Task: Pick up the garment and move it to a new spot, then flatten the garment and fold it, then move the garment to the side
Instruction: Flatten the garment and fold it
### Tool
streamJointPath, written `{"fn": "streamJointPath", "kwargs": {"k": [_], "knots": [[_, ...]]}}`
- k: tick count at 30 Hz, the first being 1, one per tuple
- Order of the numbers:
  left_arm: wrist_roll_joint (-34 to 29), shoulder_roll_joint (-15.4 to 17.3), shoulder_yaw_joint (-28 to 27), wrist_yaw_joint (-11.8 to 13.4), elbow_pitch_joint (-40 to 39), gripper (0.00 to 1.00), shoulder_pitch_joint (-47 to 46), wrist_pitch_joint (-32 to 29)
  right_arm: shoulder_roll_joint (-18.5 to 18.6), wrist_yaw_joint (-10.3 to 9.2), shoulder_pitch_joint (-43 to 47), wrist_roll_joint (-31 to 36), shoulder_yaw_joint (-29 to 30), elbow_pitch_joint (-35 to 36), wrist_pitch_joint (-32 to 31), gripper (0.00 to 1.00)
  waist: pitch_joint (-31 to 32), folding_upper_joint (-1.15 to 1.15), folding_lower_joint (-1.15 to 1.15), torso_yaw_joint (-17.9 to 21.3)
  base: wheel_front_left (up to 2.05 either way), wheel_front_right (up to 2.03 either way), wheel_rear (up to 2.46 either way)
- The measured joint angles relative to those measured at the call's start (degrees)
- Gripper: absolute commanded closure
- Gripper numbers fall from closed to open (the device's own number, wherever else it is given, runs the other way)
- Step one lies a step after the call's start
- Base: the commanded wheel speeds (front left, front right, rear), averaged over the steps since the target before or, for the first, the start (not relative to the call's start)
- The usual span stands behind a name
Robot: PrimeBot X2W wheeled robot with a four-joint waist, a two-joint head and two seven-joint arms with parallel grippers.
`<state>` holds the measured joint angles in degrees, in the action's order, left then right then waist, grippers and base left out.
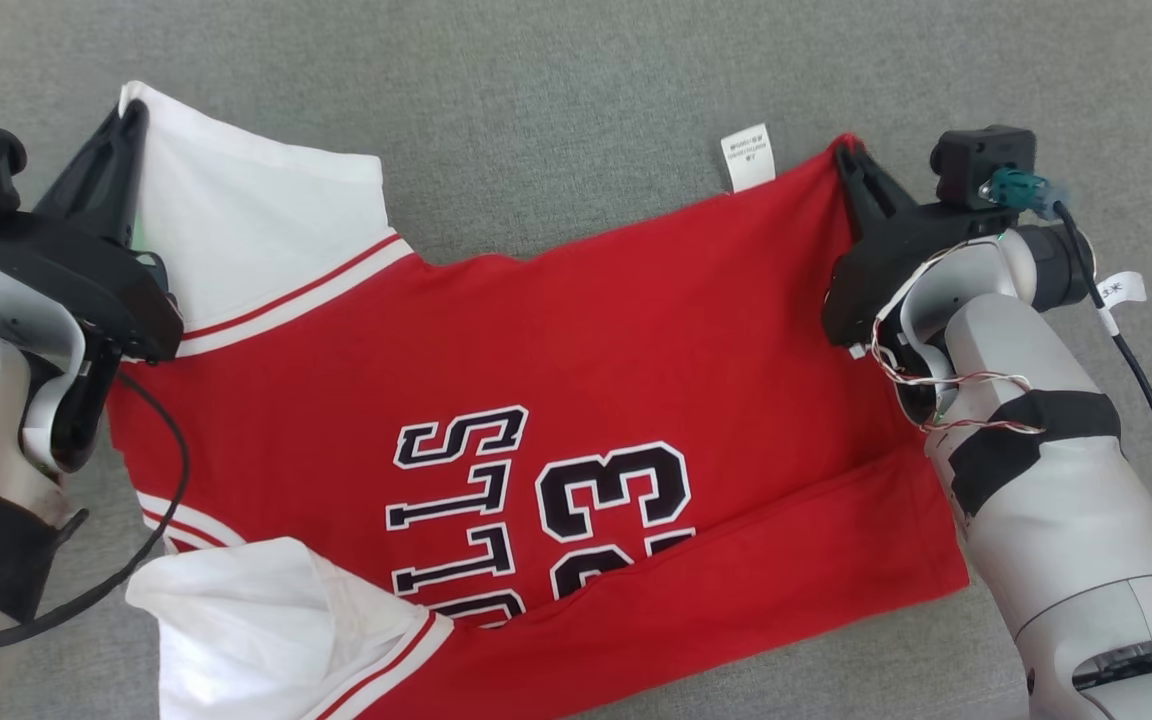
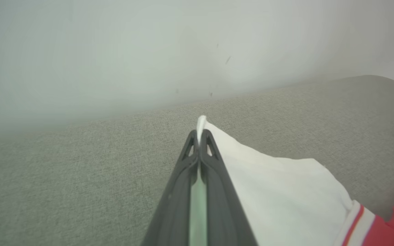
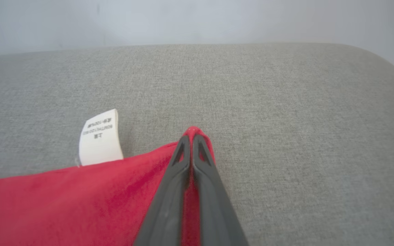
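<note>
Left gripper (image 1: 134, 112) pinched on white sleeve tip of garment (image 1: 556, 340) | right gripper (image 1: 844, 150) pinched on its red corner | grey woven surface (image 1: 556, 100), pale wall (image 2: 115, 51) behind | garment spread on surface: red jersey, white sleeves, black lettering

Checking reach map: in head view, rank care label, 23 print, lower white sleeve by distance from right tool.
1. care label, just left of the right tool.
2. 23 print, centre of the shirt.
3. lower white sleeve, far lower left.
</note>
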<state>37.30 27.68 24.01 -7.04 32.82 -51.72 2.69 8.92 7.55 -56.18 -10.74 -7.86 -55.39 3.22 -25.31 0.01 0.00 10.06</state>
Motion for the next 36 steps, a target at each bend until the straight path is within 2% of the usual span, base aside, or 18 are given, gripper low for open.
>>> {"fn": "streamJointPath", "kwargs": {"k": [7, 14, 22, 26, 31, 36], "knots": [[0.1, -1.0, 0.2, 0.2, -1.7, 1.0, 1.3, 2.9, -0.9, 0.0, 1.5, 0.6, -0.3, -0.9, 3.4, 1.0, 2.6, 0.0, 0.0, -0.7, 0.0, 0.0, 0.0], [0.6, -1.0, 0.5, 1.8, -8.9, 1.0, 12.0, 6.9, 0.3, 0.0, 9.7, -4.3, -1.7, 2.5, 6.9, 1.0, 6.5, -0.01, -0.01, -1.8, 0.0, 0.0, 0.0], [1.0, -0.8, 1.6, 5.5, -20.7, 1.0, 25.8, 8.8, 3.8, 0.0, 20.2, -12.1, -1.2, 9.6, 7.7, 1.0, 10.1, -0.01, -0.02, -3.5, 0.0, 0.0, 0.0], [1.5, -0.7, 1.3, 8.2, -27.0, 1.0, 32.8, 9.6, 5.4, 0.0, 25.1, -15.2, -0.4, 13.0, 6.8, 1.0, 11.6, -0.01, -0.02, -4.3, 0.0, 0.0, 0.0], [1.1, -0.8, 2.2, 11.1, -32.4, 1.0, 39.5, 9.9, 6.2, 0.0, 30.3, -18.4, 1.6, 17.5, 6.3, 1.0, 12.4, -0.01, -0.02, -5.5, 0.0, 0.0, 0.0], [1.0, -1.1, 3.1, 12.7, -35.2, 1.0, 43.5, 10.1, 6.9, 0.0, 35.0, -19.6, 3.7, 21.8, 4.8, 1.0, 13.1, -0.01, -0.02, -6.5, 0.0, 0.0, 0.0]]}}
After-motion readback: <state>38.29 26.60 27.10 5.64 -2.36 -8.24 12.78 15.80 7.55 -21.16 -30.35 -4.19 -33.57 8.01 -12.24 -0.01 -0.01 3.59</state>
